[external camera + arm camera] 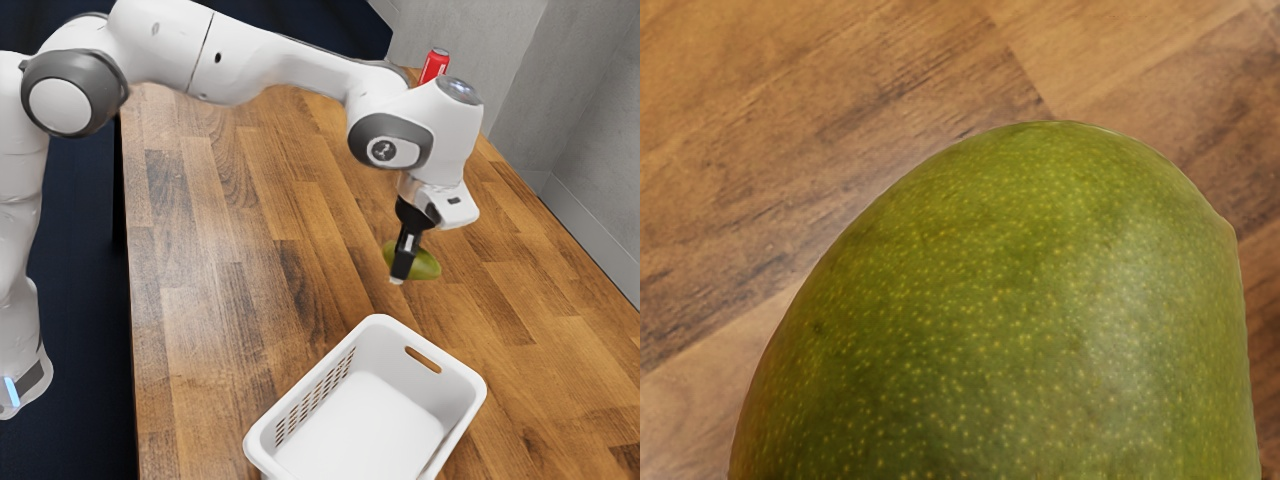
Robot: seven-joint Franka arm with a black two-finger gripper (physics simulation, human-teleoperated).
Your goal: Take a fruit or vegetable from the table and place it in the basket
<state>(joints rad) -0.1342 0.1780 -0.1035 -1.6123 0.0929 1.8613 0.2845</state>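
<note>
In the exterior view, our arm (270,62) came in from the upper left and reached over the wooden worktop (215,270), its hand pointing down. Our pincer (400,274) was pinching the mango (425,264), a green, oval fruit. One finger lay across the mango's near face, with green bulging out on either side of it and the pale fingertip reaching slightly below; the other finger was hidden behind the fruit. We had the mango raised over the worktop, outside the basket (382,340) and apart from it, out past the end with the slot handle.

The basket was white and stood upright on the worktop, nearer the camera than our hand, its lower part cut off by the edge of the picture. Its side wall toward the exterior view's left was pierced with rows of small holes, and its floor was plain white. Near the worktop's far end stood a red can (433,66) with a silvery top, partly hidden behind the arm. A grey wall (575,130) rose beyond the worktop on the exterior view's right.

In the wrist view, the mango lay close under our hand, its green skin sprinkled with small yellowish specks. One flank turned brownish, and a soft sheen lit the opposite side. Beyond its rounded outline we saw the worktop's brown planks and their seams.
</note>
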